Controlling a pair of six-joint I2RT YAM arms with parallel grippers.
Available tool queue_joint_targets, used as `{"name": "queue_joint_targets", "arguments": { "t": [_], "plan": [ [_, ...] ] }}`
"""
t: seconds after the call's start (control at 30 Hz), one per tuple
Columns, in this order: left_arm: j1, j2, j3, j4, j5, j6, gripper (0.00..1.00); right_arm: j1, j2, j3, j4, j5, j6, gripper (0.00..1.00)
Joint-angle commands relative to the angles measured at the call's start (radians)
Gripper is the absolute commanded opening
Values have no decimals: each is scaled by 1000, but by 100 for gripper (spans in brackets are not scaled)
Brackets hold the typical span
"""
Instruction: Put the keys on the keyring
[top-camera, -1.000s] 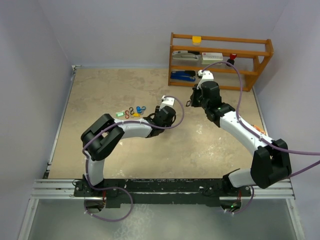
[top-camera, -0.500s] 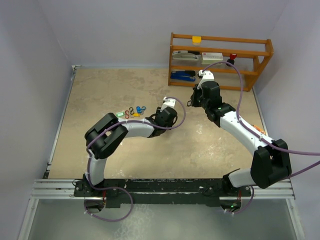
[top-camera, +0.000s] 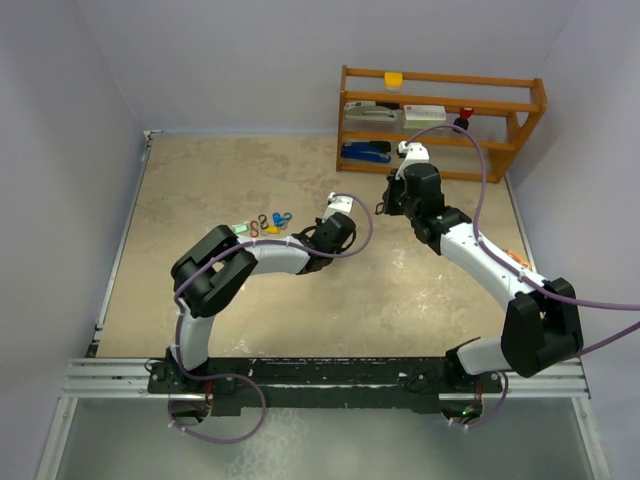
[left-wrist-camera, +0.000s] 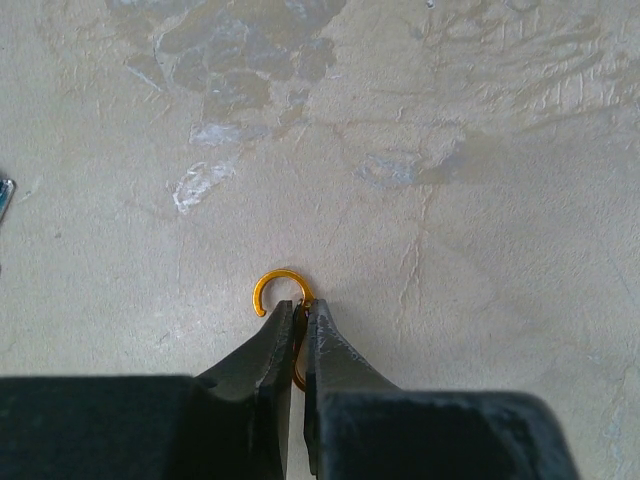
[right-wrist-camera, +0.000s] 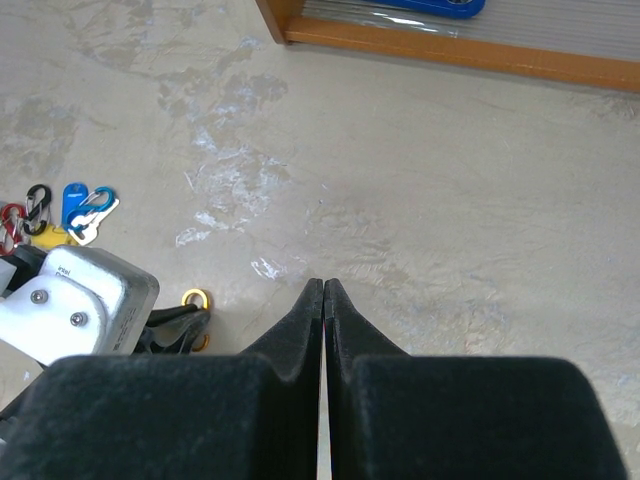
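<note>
My left gripper (left-wrist-camera: 298, 306) is shut on an orange S-shaped wire hook (left-wrist-camera: 280, 274) that lies on the beige table; one loop sticks out past the fingertips. From the right wrist view the same hook (right-wrist-camera: 195, 298) shows just left of my right gripper (right-wrist-camera: 322, 286), which hovers shut with nothing visible between its fingers. The keys (top-camera: 266, 223), small coloured tags mixed with wire hooks, lie in a cluster left of both grippers; a blue tag (right-wrist-camera: 72, 200) and a yellow one (right-wrist-camera: 55, 237) show there. I cannot tell a keyring apart from the hooks.
A wooden shelf (top-camera: 440, 120) with a blue stapler (top-camera: 365, 152) and other office items stands at the back right. Grey walls close the table on the left, back and right.
The left jaws stood apart before and have closed on the orange hook. The left wrist shifted slightly to the right. The right arm has held still.
</note>
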Motion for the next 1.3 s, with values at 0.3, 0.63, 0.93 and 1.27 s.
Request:
{"name": "queue_joint_targets", "arguments": {
  "t": [0.3,0.63,0.93,1.27],
  "plan": [
    [-1,-150,19,21,-185,82,0,-7,-40,0,30,-47,-7,0],
    [-1,-373,-163,416,-184,194,0,-6,1,12,93,-208,-19,0],
    [-1,-404,-234,551,-70,173,0,3,9,6,164,-360,47,0],
    [-1,-374,-254,657,77,166,0,61,30,34,181,-397,61,0]
  ]
}}
